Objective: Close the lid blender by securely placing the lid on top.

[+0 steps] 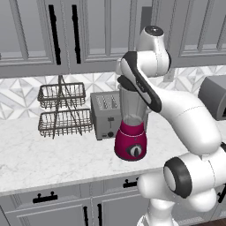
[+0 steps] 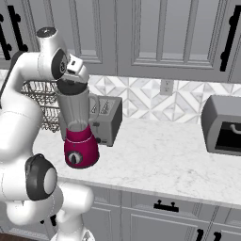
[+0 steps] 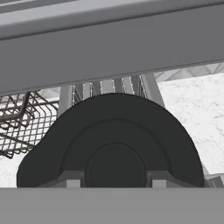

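The blender (image 2: 77, 120) stands on the marble counter, a clear grey jar on a magenta base (image 1: 130, 142) with a round dial. Its black lid (image 2: 70, 88) lies at the jar's mouth; I cannot tell whether it is pressed fully home. My gripper (image 2: 71, 81) is angled down over it. In the hand view the lid (image 3: 113, 127) takes up the lower middle, and the gripper (image 3: 114, 179) has a finger on each side of the lid's raised centre knob. In the left base view my forearm hides the jar's top.
A boxy grey toaster (image 1: 106, 114) stands just behind the blender. A two-tier wire basket rack (image 1: 62, 110) is to its left. A grey oven-like appliance (image 2: 223, 124) sits far right on the counter (image 2: 155, 160). Wall cabinets (image 2: 155, 33) hang close above.
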Controlling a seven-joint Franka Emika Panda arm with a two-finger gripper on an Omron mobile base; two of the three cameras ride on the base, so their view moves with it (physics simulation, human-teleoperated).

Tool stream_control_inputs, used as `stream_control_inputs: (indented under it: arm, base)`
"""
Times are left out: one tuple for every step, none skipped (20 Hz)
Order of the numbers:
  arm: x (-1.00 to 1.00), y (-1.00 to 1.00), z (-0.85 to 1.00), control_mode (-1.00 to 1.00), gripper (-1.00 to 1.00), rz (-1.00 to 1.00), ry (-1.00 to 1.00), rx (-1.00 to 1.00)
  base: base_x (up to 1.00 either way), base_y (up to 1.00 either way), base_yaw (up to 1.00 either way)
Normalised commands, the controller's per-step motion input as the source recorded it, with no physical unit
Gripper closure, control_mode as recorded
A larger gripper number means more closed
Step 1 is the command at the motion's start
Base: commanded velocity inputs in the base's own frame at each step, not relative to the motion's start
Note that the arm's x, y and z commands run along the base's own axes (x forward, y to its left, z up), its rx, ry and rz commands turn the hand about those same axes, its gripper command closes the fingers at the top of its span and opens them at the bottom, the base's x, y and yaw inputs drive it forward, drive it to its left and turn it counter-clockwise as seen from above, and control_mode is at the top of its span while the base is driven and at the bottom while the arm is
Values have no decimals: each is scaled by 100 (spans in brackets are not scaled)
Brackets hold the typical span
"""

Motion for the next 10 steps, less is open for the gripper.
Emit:
stream_control_inputs:
  arm:
    - [0,0,-12,-100,100,0,7,0]
    - [0,0,-11,-100,100,0,7,0]
    - [0,0,-11,-100,100,0,9,0]
    - [0,0,-11,-100,100,0,10,0]
    - [0,0,-6,-100,100,0,10,0]
    - [0,0,-1,-100,100,0,10,0]
    - [-3,0,0,-100,100,1,10,0]
    - [-1,0,0,-100,100,1,9,0]
    - [-1,0,0,-100,100,0,7,0]
    - [0,0,0,-100,100,0,6,0]
  base:
    - [0,0,0]
    - [0,0,0]
    - [0,0,0]
    - [0,0,0]
    - [0,0,0]
    - [0,0,0]
    - [0,0,0]
    - [0,0,0]
    - [0,0,0]
    - [0,0,0]
